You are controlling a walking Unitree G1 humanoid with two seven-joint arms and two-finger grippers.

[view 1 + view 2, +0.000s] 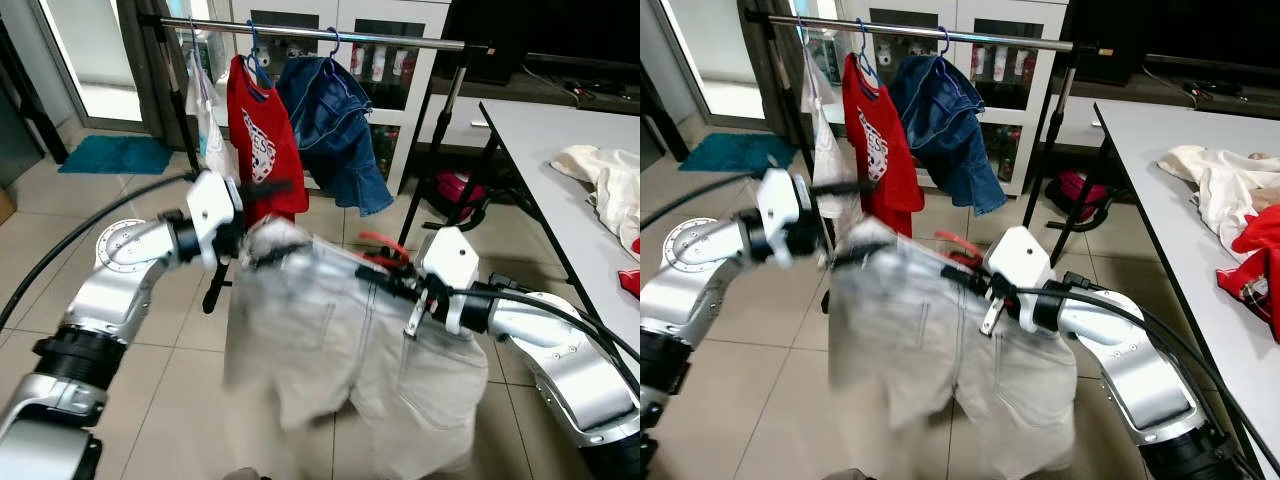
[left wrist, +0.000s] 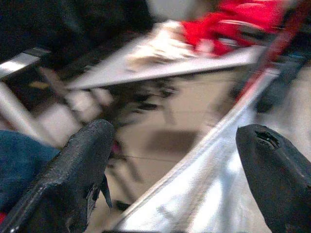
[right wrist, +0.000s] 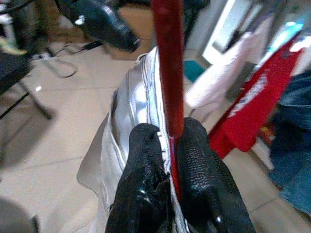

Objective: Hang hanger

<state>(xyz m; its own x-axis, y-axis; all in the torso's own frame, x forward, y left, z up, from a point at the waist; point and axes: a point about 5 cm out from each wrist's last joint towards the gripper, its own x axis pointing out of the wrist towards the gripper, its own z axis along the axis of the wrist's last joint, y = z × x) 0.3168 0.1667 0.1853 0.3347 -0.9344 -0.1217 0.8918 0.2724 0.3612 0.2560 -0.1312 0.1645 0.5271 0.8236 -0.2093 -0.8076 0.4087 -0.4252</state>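
Fingers of my right gripper (image 3: pixel 170 160) pinch the stiff red hanger (image 3: pixel 167 63) at the waistband of limp pale shorts (image 1: pixel 340 350); my left gripper (image 2: pixel 180 160) spreads wide beside them. Light load, best held by the hanger. Beyond stands the clothes rail (image 1: pixel 400 40).

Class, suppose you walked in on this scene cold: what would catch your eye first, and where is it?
First, the pale shorts on a red hanger, held up between the two arms in front of the robot. The right gripper is shut on the red hanger, while the left gripper is open beside the cloth's edge. Beyond, a clothes rail carries a red T-shirt and a denim garment.
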